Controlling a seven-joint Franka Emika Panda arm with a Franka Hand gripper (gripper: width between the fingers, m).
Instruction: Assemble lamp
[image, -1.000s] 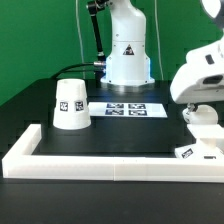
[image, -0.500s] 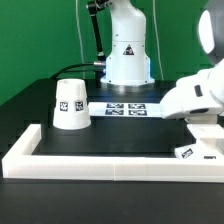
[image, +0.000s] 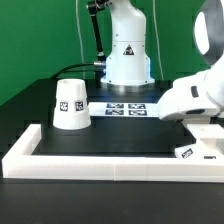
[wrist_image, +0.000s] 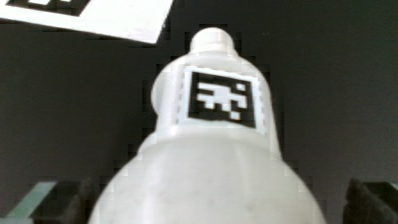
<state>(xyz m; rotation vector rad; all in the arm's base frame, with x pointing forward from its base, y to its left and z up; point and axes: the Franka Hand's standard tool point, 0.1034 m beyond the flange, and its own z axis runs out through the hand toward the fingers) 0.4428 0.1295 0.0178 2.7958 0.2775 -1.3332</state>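
Note:
The bulb (wrist_image: 214, 150) lies on the black table and fills the wrist view, with a square tag on its narrow neck. My gripper (wrist_image: 208, 200) is low over it. The dark fingers (wrist_image: 50, 200) stand on either side of its wide body with a thin gap, so it is open. In the exterior view the gripper (image: 204, 132) is at the right, mostly hidden by the arm. The lamp base's tagged foot (image: 186, 152) shows below it. The cone shade (image: 70, 103) stands upright at the left. A flat white tagged corner (wrist_image: 80, 15) lies past the bulb's tip; it is the marker board's.
The marker board (image: 125, 108) lies in front of the robot's white pedestal (image: 127, 55). Long white bars (image: 110, 162) edge the table along the front and the exterior view's left. A green backdrop stands behind.
The arm came down and toward the exterior view's left over the bulb in the first half second, then stayed almost still. The shade and bulb have not moved.

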